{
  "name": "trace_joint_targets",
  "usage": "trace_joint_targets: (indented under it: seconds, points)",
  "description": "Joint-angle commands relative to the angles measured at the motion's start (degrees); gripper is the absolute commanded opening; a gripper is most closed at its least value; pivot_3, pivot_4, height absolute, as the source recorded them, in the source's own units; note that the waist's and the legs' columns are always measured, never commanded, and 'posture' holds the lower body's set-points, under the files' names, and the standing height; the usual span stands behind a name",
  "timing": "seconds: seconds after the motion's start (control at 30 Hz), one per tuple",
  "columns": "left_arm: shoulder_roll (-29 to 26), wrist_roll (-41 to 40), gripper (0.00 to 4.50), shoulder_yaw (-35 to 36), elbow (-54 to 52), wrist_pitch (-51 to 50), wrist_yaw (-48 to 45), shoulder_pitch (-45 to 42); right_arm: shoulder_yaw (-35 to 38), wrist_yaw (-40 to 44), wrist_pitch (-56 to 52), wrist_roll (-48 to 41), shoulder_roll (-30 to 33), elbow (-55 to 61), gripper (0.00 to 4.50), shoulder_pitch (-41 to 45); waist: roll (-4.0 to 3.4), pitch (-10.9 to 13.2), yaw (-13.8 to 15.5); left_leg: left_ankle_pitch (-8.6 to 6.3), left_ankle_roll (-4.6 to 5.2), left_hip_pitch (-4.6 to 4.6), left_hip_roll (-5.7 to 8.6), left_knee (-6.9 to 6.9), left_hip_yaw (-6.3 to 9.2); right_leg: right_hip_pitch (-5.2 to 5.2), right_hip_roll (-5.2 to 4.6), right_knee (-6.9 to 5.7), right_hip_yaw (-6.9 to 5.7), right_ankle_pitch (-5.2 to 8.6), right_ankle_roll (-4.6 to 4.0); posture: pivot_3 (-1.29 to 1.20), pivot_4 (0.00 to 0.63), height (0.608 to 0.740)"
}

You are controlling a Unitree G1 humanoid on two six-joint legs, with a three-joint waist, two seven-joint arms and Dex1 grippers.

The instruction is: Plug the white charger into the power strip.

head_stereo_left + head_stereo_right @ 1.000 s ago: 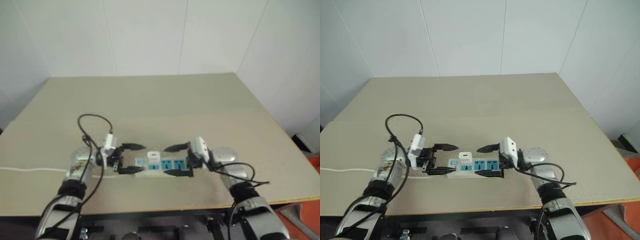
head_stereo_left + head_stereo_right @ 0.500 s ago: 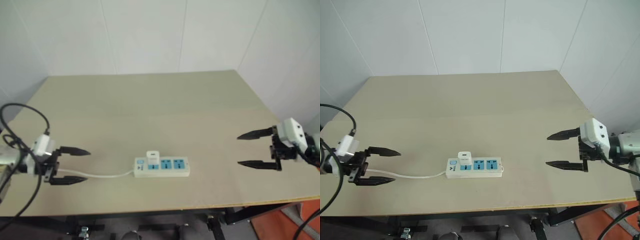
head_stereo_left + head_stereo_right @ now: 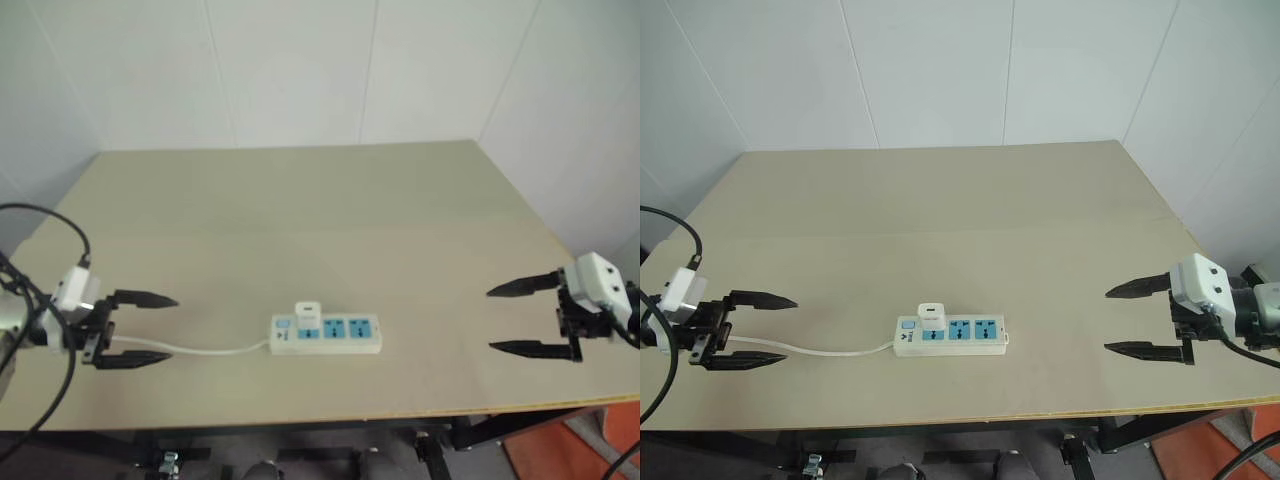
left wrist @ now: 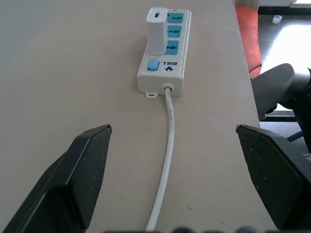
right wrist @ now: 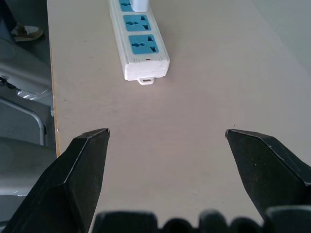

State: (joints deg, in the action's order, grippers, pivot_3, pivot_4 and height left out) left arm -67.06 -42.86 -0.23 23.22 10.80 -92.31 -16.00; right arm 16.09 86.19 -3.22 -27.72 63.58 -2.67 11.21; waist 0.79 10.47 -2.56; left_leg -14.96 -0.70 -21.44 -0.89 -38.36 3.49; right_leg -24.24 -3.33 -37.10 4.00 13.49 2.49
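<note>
Both claws, left gripper (image 3: 138, 328) at nine o'clock and right gripper (image 3: 520, 318) at three, gape empty; charger (image 3: 307, 314) sits plugged into strip (image 3: 340, 335). Task looks done.

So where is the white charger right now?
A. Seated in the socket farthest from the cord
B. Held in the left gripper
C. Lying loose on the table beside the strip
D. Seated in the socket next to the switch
D: the white charger stands upright in the power strip, in the socket beside the blue switch, at the cord end.
</note>
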Motion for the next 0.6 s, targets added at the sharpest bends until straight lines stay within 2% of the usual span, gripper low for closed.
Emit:
trace_joint_targets:
  seconds: [0.03, 0.6]
  points:
    - [-0.2, 0.0, 4.48, 1.1, 0.3, -0.4, -0.2, -2.0, 3.1, -0.5, -0.6, -0.5, 1.5, 1.9, 4.5, -0.4, 0.0, 0.0, 0.0, 0.0, 0.0, 0.0, 0.0, 0.0, 0.0, 0.0, 0.0, 0.0, 0.0, 0.0, 0.0, 0.0, 0.15, 0.74]
    - [-0.5, 0.8, 4.48, 2.5, -0.3, -1.0, -0.2, -2.4, 2.0, -2.4, 0.6, -0.1, 0.1, 2.0, 4.5, -0.3, 0.0, 0.0, 0.0, 0.0, 0.0, 0.01, -0.01, 0.0, -0.04, 0.0, 0.0, 0.0, 0.03, -0.01, -0.03, 0.0, 0.15, 0.74]
